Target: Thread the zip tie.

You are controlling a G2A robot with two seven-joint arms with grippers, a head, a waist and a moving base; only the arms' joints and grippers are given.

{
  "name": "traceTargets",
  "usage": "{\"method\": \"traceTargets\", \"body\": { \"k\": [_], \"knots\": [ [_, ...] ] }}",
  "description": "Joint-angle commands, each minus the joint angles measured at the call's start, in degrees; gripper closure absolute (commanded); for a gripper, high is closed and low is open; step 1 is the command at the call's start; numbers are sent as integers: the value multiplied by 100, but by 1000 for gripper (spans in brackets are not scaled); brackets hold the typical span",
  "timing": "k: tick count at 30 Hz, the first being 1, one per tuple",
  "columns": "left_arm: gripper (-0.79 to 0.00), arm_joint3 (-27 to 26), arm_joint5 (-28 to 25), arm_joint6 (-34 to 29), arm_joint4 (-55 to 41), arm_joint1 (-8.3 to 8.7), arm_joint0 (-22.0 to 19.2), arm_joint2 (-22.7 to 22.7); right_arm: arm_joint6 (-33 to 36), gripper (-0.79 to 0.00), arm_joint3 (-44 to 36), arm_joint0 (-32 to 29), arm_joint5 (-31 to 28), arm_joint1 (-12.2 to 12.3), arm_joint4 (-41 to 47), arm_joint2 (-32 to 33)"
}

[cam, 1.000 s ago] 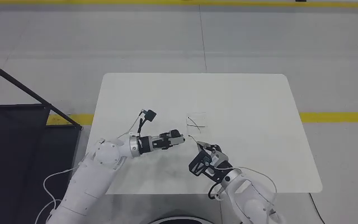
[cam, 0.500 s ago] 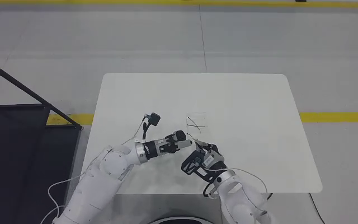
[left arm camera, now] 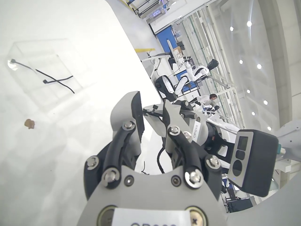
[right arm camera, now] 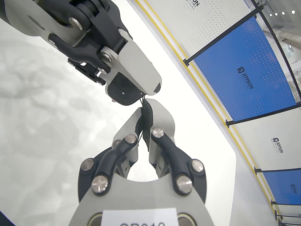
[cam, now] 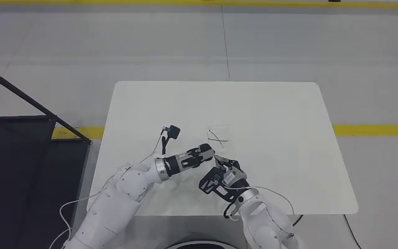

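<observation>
My right gripper (right arm camera: 144, 105) is shut on a thin black zip tie (right arm camera: 142, 118), which stands up between its pads. The zip tie's end pokes out at the tips, right under the left gripper's finger (right arm camera: 138, 76). In the left wrist view my left gripper (left arm camera: 151, 109) is open, and the zip tie's end (left arm camera: 150, 112) lies across the gap between its fingers. In the top view the left gripper (cam: 205, 151) and the right gripper (cam: 217, 167) meet tip to tip just in front of the clear tray (cam: 225, 128).
Two more black zip ties (left arm camera: 56, 80) lie crossed in the clear tray (left arm camera: 35, 44) on the white table (cam: 280, 124). A small brown scrap (left arm camera: 29, 123) lies on the table near the tray. The table's right half is open surface.
My left gripper has moved right, up to the right gripper. The right gripper has shifted a little left with the zip tie in it.
</observation>
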Motion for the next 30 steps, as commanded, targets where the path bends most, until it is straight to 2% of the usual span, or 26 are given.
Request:
{"method": "traceTargets", "body": {
  "k": [1,8,15,18,19,20,21,22,30],
  "knots": [
    [-225,10,-2,34,-2,-7,-4,14,12,0,9,6,-5,-9,0,0],
    [-139,39,31,97,-34,-21,-14,33,58,0,19,7,15,-43,-17,9],
    [-111,45,37,98,-53,-28,-17,35,145,0,23,-11,86,-79,-49,11],
    [0,43,20,101,-59,-30,-16,29,171,0,25,-17,118,-95,-67,8],
    [0,41,8,100,-55,-30,-17,28,183,-28,28,-18,122,-99,-74,9],
    [0,45,-2,103,-49,-31,-16,26,191,-348,26,-19,123,-104,-80,8],
    [0,44,-11,107,-52,-32,-14,26,193,-616,27,-18,111,-109,-83,3],
    [0,44,-24,107,-36,-31,-18,23,196,-782,28,-14,99,-113,-90,2],
    [0,40,-100,299,422,-22,-51,-55,-110,-785,-30,-135,-43,-109,251,229]
  ]
}}
